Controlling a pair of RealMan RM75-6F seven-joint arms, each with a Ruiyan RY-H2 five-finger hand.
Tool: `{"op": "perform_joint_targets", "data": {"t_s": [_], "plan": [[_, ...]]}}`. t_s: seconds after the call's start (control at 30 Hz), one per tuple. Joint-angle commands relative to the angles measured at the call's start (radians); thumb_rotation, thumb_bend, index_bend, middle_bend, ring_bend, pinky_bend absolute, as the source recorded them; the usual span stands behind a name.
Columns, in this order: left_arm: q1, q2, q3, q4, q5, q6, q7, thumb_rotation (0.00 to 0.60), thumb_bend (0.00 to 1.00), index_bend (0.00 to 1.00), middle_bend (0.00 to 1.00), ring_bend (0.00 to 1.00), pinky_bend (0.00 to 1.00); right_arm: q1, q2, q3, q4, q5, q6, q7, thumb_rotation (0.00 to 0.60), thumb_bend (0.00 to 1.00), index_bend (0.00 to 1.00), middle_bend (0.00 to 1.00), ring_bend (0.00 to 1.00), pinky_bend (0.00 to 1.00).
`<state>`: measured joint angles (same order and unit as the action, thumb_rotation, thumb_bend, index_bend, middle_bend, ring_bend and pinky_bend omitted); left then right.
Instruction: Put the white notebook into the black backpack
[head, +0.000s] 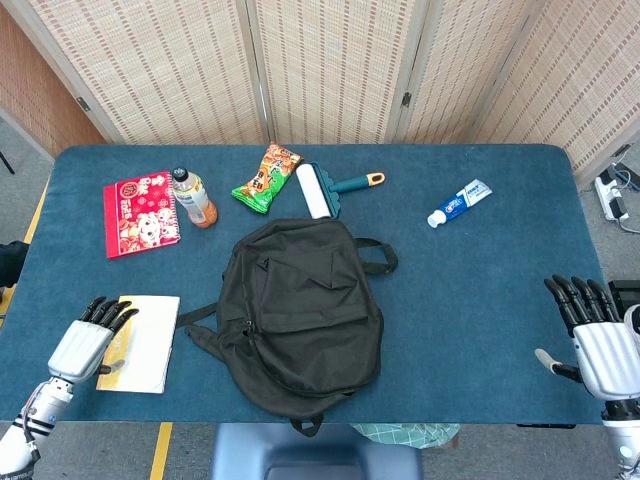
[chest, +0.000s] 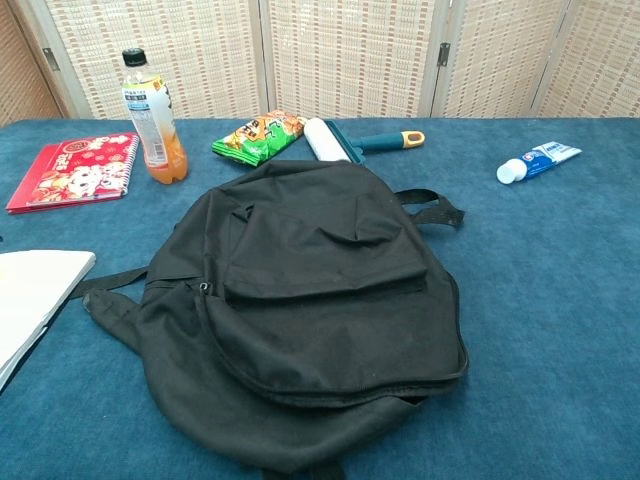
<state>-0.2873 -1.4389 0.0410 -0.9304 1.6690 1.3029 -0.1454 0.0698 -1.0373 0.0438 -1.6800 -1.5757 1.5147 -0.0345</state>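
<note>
— What is the left hand (head: 88, 340) doing?

— It is moving in with fingers stretched out and apart at the left edge of the white notebook (head: 141, 342), its fingertips (head: 116, 316) reaching over the notebook's upper left corner. It is holding nothing; whether it is actually touching the cover I cannot tell. Only the head view is showing it.

— And the right hand (head: 596, 340)?

— It is hanging at the right edge of the desk (head: 480, 290), fingers extended and spread, gripping nothing, well apart from everything else.

— Where is the notebook lying?

— Flat on the desk near the front left corner, just left of the black backpack (head: 298, 314), which is lying flat in the middle. One backpack strap (head: 196, 314) is reaching toward the notebook's right edge.

— What is sitting beyond that?

— Behind the notebook, a red spiral notebook (head: 141, 213) is lying beside an orange drink bottle (head: 191, 197) that is standing upright. Behind the backpack, a green snack bag (head: 267, 178) is resting just beside a lint roller (head: 321, 189). A toothpaste tube (head: 459, 203) is lying alone toward the far right.
</note>
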Motion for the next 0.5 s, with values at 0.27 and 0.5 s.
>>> {"op": "perform_joint_targets", "data": {"t_s": [0.27,0.5], "plan": [[0.015,-0.081,0.006,0.183,-0.070,-0.060,-0.078,0.600,0.09,0.18,0.18,0.16,0.14,0.005,-0.004,0.000,-0.002,0.001,-0.009,-0.003,0.600,0.05,0.00,0.10,0.04,0.04],[0.017,-0.097,0.008,0.226,-0.081,-0.065,-0.077,0.600,0.09,0.18,0.18,0.16,0.14,0.009,-0.007,0.001,-0.003,0.001,-0.015,-0.007,0.600,0.05,0.00,0.10,0.04,0.04]]}}
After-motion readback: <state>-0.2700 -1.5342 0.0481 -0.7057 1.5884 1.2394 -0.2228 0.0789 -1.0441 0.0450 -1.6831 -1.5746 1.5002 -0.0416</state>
